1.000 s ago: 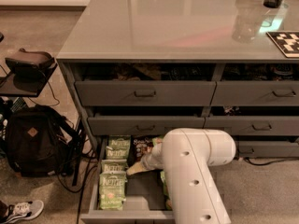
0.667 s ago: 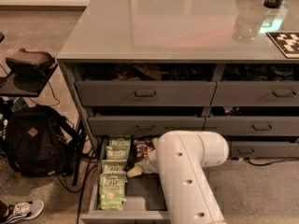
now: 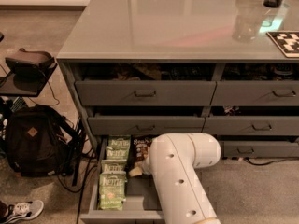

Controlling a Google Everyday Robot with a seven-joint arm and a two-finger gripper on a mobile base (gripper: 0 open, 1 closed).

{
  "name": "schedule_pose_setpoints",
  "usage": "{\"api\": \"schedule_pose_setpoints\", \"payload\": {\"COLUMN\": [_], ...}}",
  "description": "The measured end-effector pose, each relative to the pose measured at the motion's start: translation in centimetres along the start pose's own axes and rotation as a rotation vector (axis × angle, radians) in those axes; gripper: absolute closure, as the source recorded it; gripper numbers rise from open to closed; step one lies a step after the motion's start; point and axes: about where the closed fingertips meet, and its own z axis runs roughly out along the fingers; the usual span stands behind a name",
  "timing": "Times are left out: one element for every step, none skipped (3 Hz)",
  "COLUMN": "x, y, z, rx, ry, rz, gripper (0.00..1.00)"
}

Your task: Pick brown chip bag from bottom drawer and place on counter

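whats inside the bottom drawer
The bottom drawer holds pale green Kettle bags along its left side and the brown chip bag at the back. The gripper reaches in beside it; the white arm covers the drawer's right part.

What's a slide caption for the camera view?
Arm down in the open bottom drawer, gripper just below the brown chip bag, green bags alongside, counter above.

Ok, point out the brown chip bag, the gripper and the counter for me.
brown chip bag (image 3: 141,147): camera view, upper front, on the white lettering.
gripper (image 3: 136,171): camera view, pale tip inside the bottom drawer (image 3: 122,215).
counter (image 3: 159,22): camera view, bare glossy top.
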Motion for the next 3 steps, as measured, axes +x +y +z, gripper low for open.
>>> {"api": "schedule_pose_setpoints", "payload": {"x": [0.03, 0.26, 0.00], "y": [-1.72, -2.46, -2.44], "z": [1.36, 2.25, 1.83], "rx": [0.082, 0.115, 0.115], "ry": [-0.001, 0.010, 0.010], "rz": [-0.032, -0.038, -0.038], "gripper": [0.00, 0.19, 0.42]}}
